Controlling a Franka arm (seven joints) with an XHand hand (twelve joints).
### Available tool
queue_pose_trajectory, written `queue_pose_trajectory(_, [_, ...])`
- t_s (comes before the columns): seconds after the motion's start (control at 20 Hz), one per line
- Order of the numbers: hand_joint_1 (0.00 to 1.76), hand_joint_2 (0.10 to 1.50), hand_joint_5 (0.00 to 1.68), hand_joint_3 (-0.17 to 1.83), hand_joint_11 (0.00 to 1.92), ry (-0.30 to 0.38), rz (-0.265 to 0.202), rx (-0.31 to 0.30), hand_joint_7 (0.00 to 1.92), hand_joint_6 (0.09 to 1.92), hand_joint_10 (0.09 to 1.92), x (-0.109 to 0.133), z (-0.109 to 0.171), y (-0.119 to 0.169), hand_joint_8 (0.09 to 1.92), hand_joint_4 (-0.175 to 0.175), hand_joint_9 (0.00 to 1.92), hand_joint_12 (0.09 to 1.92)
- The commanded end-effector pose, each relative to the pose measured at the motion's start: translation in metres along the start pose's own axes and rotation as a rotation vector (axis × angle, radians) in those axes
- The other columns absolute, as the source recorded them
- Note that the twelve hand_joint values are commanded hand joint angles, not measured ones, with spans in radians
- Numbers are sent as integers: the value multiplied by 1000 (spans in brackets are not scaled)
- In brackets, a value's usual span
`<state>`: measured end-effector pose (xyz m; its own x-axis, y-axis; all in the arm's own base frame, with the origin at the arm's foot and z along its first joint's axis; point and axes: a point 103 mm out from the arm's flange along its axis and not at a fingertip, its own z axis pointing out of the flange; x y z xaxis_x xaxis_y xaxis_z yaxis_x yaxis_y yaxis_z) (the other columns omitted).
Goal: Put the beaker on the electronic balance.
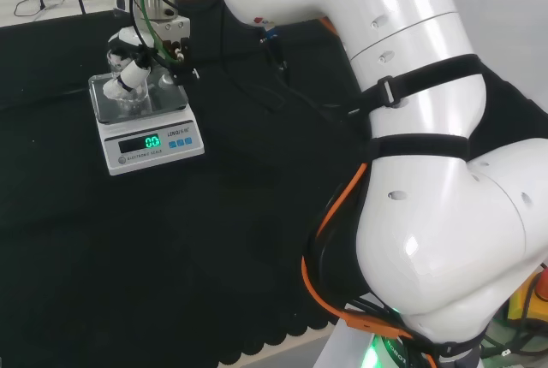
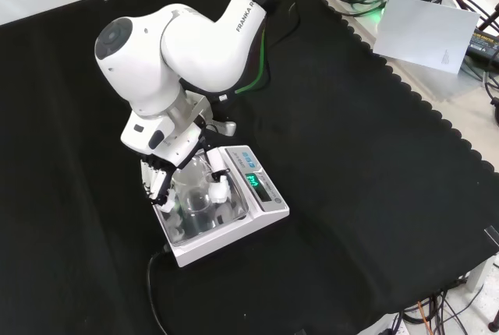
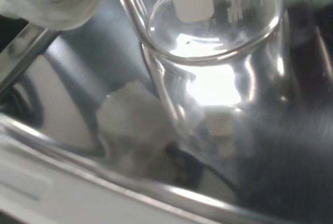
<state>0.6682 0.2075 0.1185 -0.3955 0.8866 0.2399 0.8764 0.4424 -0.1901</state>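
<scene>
A: Where is the beaker [image 2: 196, 197] sitting right now?

B: In the front view it is standing upright on the steel pan of the electronic balance [image 2: 262, 212], its long axis running straight up, mouth at the top. The hand [image 2: 168, 170] is coming down on it from above and from the view's left.

A: And the fingers?

B: Going left to right in the front view, the dark fingers [image 2: 154, 183] are curling against the beaker's left wall, the glass is sitting between, and a white-tipped one is pressing on its right side near the rim. So they are wrapping around it, pinching the beaker between them. In the head view the hand [image 1: 137, 68] is hanging over the pan with the beaker [image 1: 133, 98] beneath it.

A: So which way does the coming move turn?

B: I am judging that the glass is lying directly between the fingers, so they need to spread sideways and lift straight up along that upright axis without tipping it.

A: Is the base fully down?

B: I cannot tell; the wrist view is showing the beaker [image 3: 218, 62] close above the shiny pan.

A: Counts?

B: One beaker, one balance, one hand, all on the black tabletop [image 2: 374, 156].
</scene>
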Motion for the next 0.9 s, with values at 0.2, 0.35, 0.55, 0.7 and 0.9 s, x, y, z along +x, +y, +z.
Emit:
queue_pose_trajectory(0.2, [712, 560, 70, 381, 131, 45, -50, -111, 155, 149, 888, -2, -35, -25, 890, 5, 381, 1551])
queue_pose_trajectory(0.35, [678, 561, 12, 297, 18, 38, -66, -147, 23, 87, 922, -1, -52, -35, 731, 31, 226, 1584])
queue_pose_trajectory(0.55, [629, 569, 0, 197, 0, 33, -71, -175, 0, 87, 943, -7, -73, -53, 585, 41, 149, 1534])
queue_pose_trajectory(0.7, [617, 576, 0, 168, 0, 22, -64, -190, 0, 87, 946, -7, -80, -61, 560, 44, 136, 1518])
queue_pose_trajectory(0.9, [615, 580, 0, 158, 0, 41, -40, -178, 0, 87, 946, -18, -79, -76, 549, 46, 133, 1507])
